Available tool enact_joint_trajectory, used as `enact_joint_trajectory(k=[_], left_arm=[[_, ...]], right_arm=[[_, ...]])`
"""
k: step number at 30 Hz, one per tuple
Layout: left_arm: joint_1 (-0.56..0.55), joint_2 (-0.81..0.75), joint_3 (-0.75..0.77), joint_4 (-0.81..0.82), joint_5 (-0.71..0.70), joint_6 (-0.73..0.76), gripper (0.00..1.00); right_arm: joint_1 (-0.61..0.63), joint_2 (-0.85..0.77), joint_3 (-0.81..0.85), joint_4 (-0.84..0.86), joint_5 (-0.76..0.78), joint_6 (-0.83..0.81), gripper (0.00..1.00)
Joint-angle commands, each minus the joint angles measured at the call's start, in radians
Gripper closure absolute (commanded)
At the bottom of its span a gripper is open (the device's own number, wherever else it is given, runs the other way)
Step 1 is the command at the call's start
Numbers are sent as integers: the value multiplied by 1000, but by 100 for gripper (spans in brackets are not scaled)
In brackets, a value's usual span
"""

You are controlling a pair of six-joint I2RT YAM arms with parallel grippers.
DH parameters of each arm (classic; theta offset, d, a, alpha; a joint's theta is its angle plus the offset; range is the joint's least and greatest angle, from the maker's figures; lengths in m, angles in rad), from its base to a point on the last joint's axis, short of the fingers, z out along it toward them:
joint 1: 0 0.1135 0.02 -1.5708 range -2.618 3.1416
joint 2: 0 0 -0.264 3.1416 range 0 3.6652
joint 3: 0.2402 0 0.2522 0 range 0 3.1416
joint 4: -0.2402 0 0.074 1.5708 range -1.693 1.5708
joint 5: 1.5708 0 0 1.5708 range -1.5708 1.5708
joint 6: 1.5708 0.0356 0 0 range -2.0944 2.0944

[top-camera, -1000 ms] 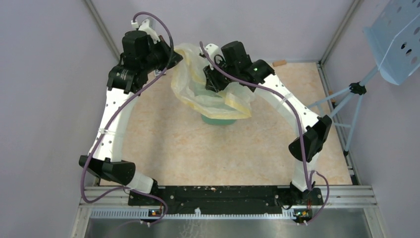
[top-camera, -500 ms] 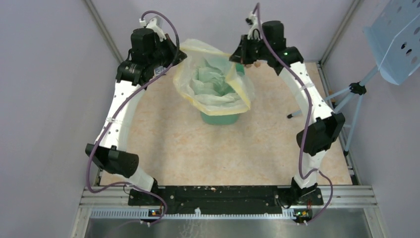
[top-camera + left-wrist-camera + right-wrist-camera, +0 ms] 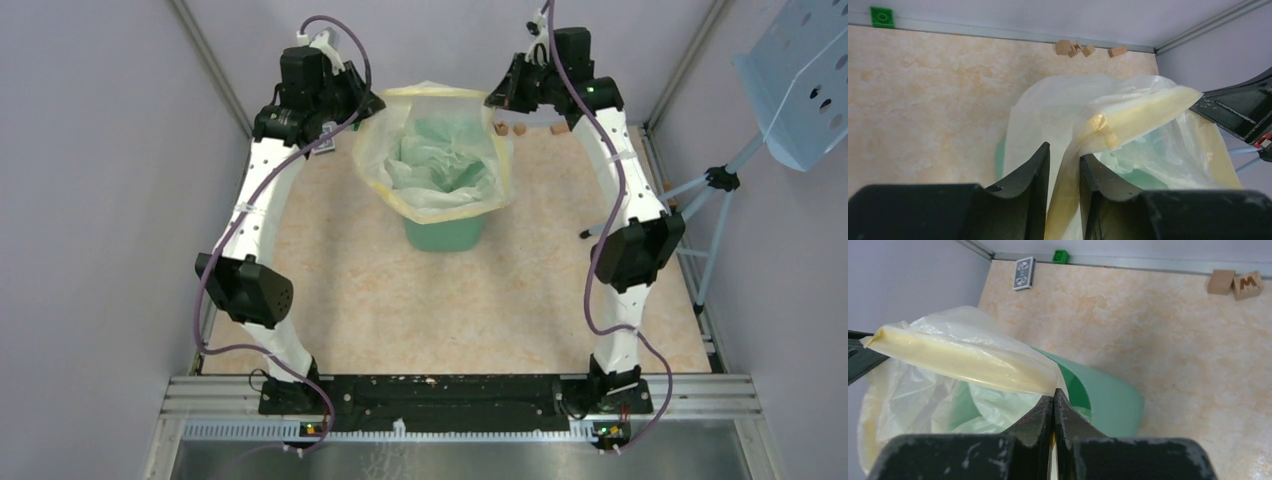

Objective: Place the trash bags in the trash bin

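Observation:
The mint-green trash bin (image 3: pixel 445 235) stands upright at the back middle of the table. The pale-yellow trash bag (image 3: pixel 435 150) hangs into it, its mouth stretched wide above the bin's rim between my two grippers. My left gripper (image 3: pixel 365 105) is opening around the bunched yellow rim band on the bag's left side; in the left wrist view the band (image 3: pixel 1138 115) runs between the near-shut fingers of the gripper (image 3: pixel 1064 150). My right gripper (image 3: pixel 497 100) is shut on the rim's right side. In the right wrist view that gripper (image 3: pixel 1054 394) holds the band (image 3: pixel 958 357) above the bin (image 3: pixel 1108 400).
Several small wooden blocks (image 3: pixel 520 128) lie by the back wall, also in the left wrist view (image 3: pixel 1083 48) and right wrist view (image 3: pixel 1240 282). A green block (image 3: pixel 1061 256) and a small card (image 3: pixel 1024 273) sit at the back left. A tripod with a blue panel (image 3: pixel 800 80) stands on the table's right side.
The right gripper has moved back and to the right with the bag's rim. The right one left the bag's middle. The mouth now stands wide open over the bin.

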Motion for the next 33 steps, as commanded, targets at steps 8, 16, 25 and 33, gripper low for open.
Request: enact_joint_trajectory(k=[8, 16, 25, 33], left_arm=[[34, -24, 5, 24, 82, -8, 30], [34, -207, -79, -16, 64, -35, 1], [34, -403, -281, -144, 8, -100, 1], [34, -534, -479, -157, 63, -125, 1]], right_arm=[[-23, 26, 49, -75, -37, 3, 76], [-22, -51, 46, -123, -16, -26, 41], [5, -96, 78, -229, -27, -94, 16], [100, -145, 107, -335, 187, -170, 15]])
